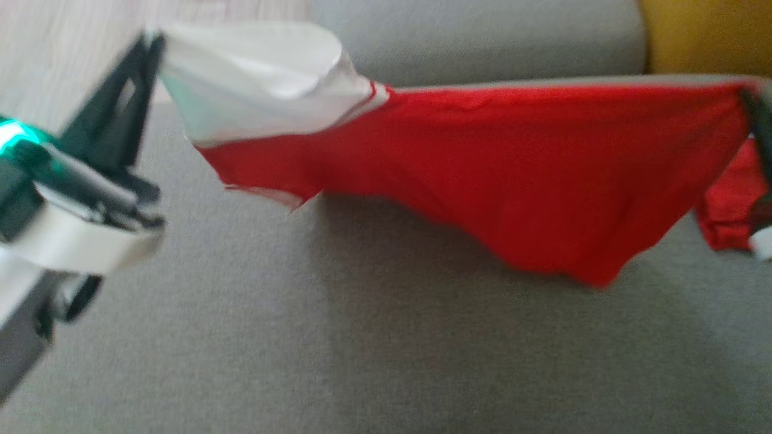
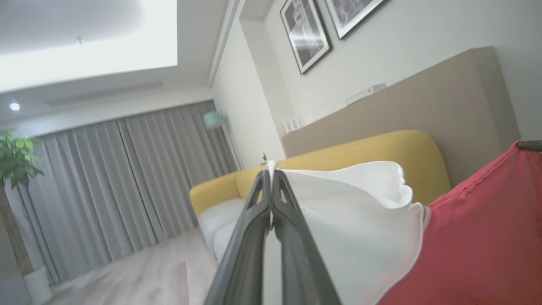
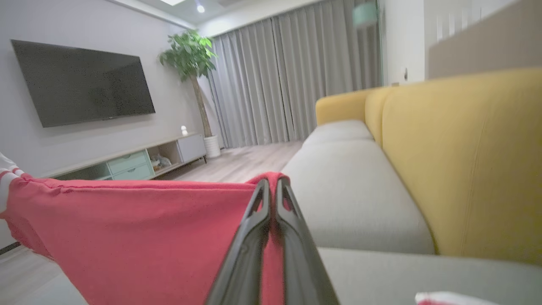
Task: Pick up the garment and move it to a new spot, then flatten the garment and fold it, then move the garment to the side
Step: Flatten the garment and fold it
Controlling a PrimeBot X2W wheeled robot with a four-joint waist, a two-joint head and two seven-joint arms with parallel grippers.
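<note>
Two grippers hold the red-and-white garment [image 1: 482, 163] stretched in the air over the grey sofa seat [image 1: 241, 337]. The left gripper [image 2: 271, 174] is pinched tight on the white end and the right gripper [image 3: 273, 183] is clamped on a red edge. The cloth sags between and below their fingertips. The pick-up looks done; laying down, flattening, folding and setting aside appear left.

Garment [image 1: 482, 181] red, white sleeve, red stripes; sofa [image 1: 301, 337] grey seat, yellow back.

No text, label, brand, number or sign legible on garment [image 1: 482, 163], TV [image 3: 84, 80], framed pictures [image 2: 305, 34] or sofa [image 3: 465, 161].
</note>
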